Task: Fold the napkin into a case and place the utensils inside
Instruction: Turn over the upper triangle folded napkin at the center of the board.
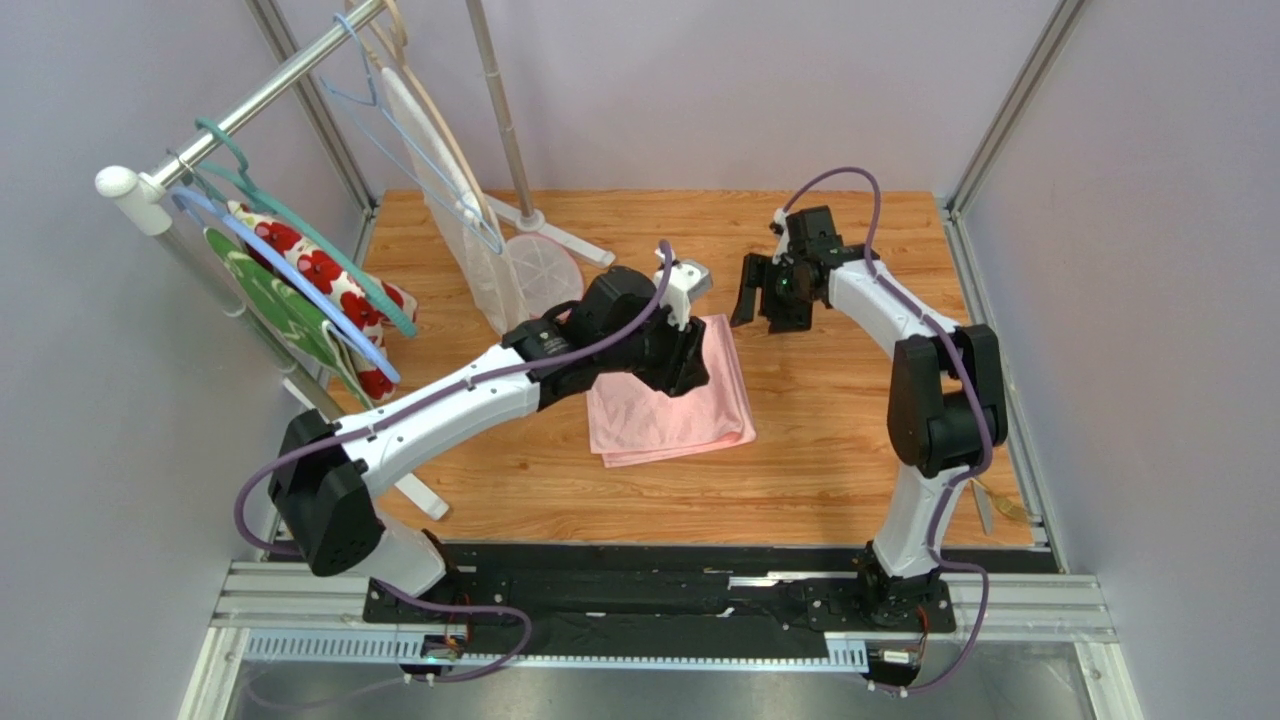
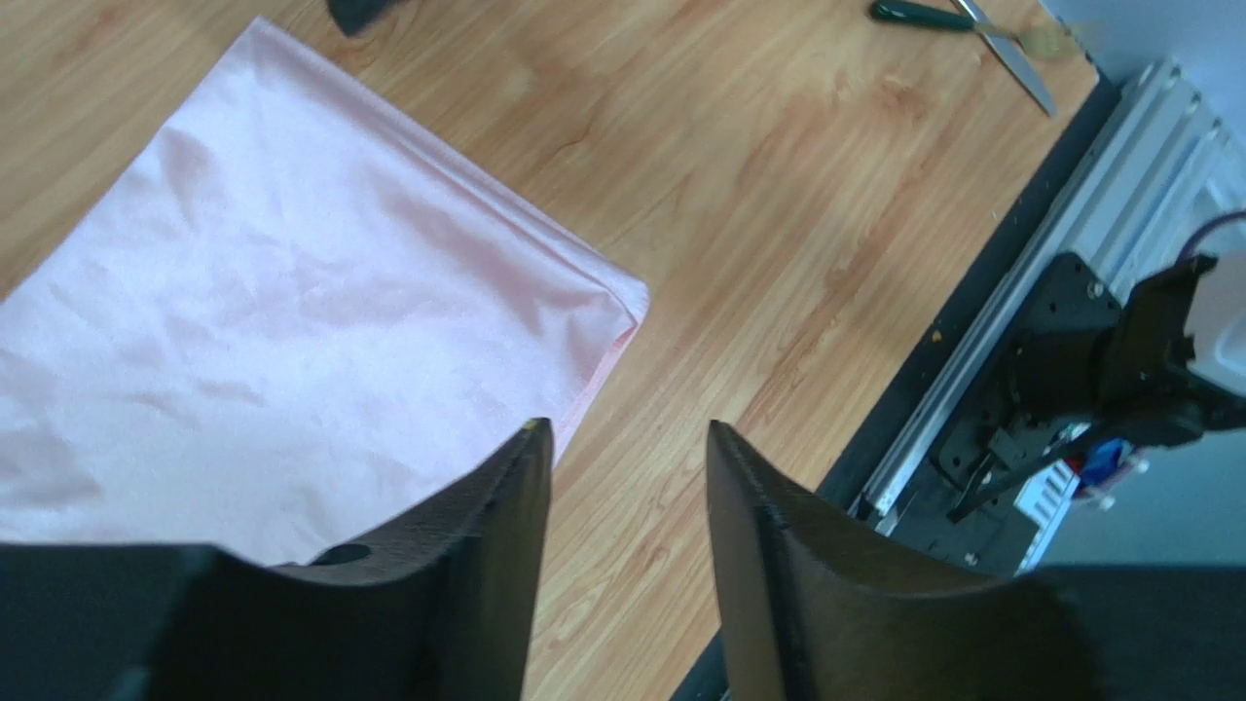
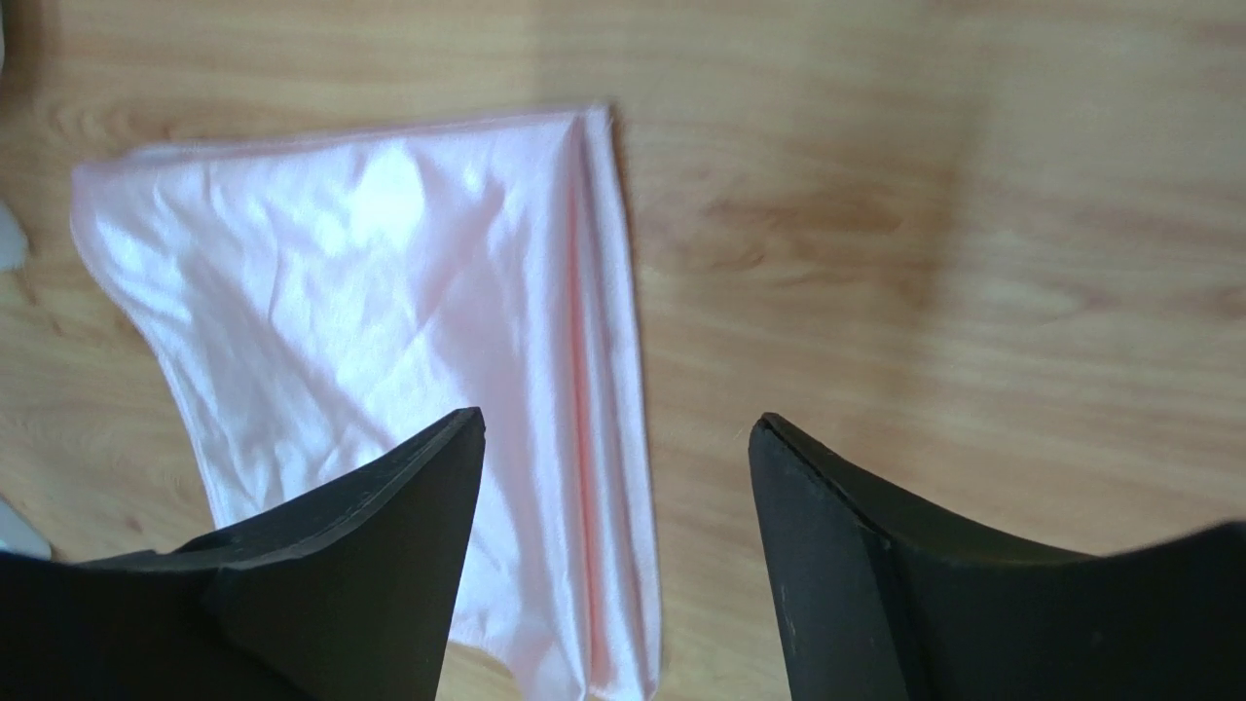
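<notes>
The pink napkin [image 1: 672, 402] lies folded flat on the wooden table, its layered edges showing in the right wrist view [image 3: 366, 278]. My left gripper [image 1: 691, 363] hovers over the napkin's far part; in its own view it is open [image 2: 629, 427], one tip over the napkin [image 2: 293, 322], with bare wood in the gap. My right gripper [image 1: 766, 300] hangs open to the right of the napkin's far corner, nothing between its fingers [image 3: 617, 416]. The utensils [image 1: 984, 507] lie at the table's front right edge, seen small in the left wrist view [image 2: 1009, 44].
A clothes rack [image 1: 226, 128] with hangers stands at the left, carrying a red-flowered cloth [image 1: 323, 278] and a green cloth [image 1: 268, 300]. A white mesh bag [image 1: 489, 255] hangs behind the left arm. The black mounting rail [image 1: 676, 578] borders the table's near edge.
</notes>
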